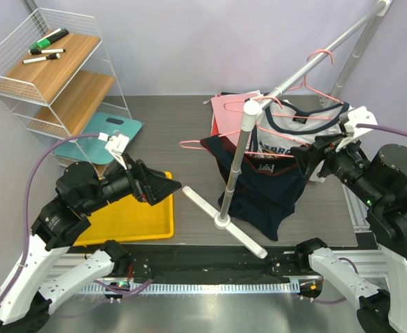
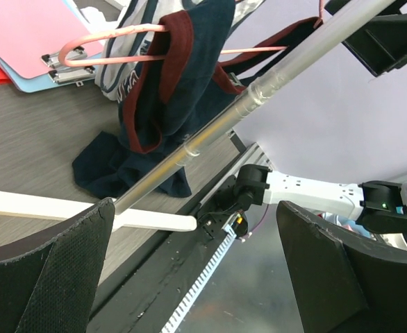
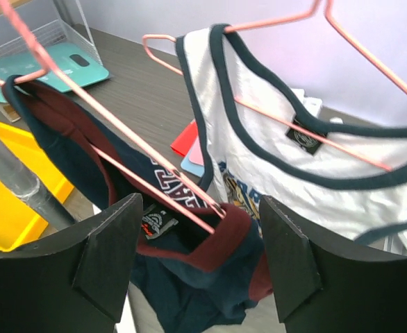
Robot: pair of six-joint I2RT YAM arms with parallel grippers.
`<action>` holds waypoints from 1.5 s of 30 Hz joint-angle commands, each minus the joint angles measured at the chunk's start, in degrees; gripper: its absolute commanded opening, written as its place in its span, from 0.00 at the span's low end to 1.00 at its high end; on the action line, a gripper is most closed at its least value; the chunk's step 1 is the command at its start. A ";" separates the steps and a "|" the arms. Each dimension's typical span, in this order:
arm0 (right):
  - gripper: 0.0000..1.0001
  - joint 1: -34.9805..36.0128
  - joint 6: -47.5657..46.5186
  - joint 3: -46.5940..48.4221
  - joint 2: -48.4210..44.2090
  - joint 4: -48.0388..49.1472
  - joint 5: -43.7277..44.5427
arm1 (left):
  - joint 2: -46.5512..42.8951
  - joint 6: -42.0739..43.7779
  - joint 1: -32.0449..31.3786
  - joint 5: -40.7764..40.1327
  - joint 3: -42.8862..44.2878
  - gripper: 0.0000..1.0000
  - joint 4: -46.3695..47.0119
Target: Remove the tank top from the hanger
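The navy tank top [image 1: 262, 198] hung over the right half of the table, between the middle and the right edge, and its hem seemed to lie on the table surface toward the near edge. It looked like thin, soft knit cloth, light and limp, so I judged it would fold and slide, not keep a shape. The maroon ribbed neckline [image 3: 221, 253] and straps seemed the firmest places to pinch. Its pink hanger [image 1: 189, 143] was thin, smooth wire and would probably swing if the cloth was pulled. Behind it hung a white tank top [image 1: 287, 125] with dark trim on a second pink hanger. Both hung on a slanted metal pole [image 1: 239, 163] with a white foot.

The right gripper [image 1: 306, 164] was spread wide and empty, just before the neckline. The left gripper [image 1: 167, 186] was also wide and empty, above a yellow plastic tray [image 1: 137, 222] near the near edge.
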 commanded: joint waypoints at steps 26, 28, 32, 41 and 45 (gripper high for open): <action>0.47 -0.20 -10.35 -10.64 -3.62 11.11 -6.25 | 2.46 0.97 0.20 5.26 5.47 0.98 -1.75; 0.45 -0.20 -11.22 -10.90 -3.88 11.37 -7.75 | 2.63 0.88 0.20 5.44 5.73 0.98 -1.84; 0.35 -0.20 -12.81 -11.87 -4.85 12.25 -9.60 | 2.81 0.88 0.29 5.70 5.91 0.98 -2.01; 0.31 -0.20 -14.30 -13.10 -5.73 11.90 -13.91 | 2.81 1.23 0.29 6.41 6.61 0.98 -2.89; 0.32 -0.20 -14.66 -13.98 -5.64 11.82 -13.03 | 3.07 1.67 0.29 6.58 7.32 0.98 -3.59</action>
